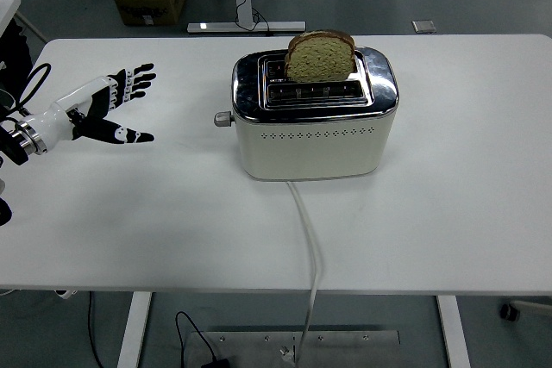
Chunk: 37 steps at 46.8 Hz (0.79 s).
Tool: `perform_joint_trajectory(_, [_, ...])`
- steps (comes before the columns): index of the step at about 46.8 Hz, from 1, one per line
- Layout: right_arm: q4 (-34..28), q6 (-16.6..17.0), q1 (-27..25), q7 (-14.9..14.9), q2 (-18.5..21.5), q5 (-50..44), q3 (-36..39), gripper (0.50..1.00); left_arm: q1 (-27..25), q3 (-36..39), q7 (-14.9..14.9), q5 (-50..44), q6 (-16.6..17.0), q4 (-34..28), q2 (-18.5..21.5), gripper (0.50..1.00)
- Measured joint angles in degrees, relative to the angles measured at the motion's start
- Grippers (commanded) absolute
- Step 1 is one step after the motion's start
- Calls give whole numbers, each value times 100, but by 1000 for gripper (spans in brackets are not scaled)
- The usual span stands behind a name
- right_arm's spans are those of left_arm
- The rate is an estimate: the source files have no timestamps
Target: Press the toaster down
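A cream and chrome toaster [313,118] stands in the middle of the white table [448,178]. A slice of bread [320,56] sticks up out of its rear slot. Its lever knob [223,119] juts from the left end, in the raised position. My left hand [112,108] is at the far left over the table, fingers spread and holding nothing, well apart from the knob. The right arm is out of view.
The toaster's white cord [309,247] runs from its front over the table's near edge. A cardboard box [151,3] and a desk frame [244,6] stand on the floor beyond the table.
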Motion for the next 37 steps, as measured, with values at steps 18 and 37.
perform_joint_trajectory(18, [0,0,-1,2,0,0,0,998,-79,-16,-2,-1873,29,410,-104,1000])
perform_joint_trajectory(37, [0,0,-1,1,0,0,0,998,-64,-577,-11,-2910,9,1376,-1089,1000])
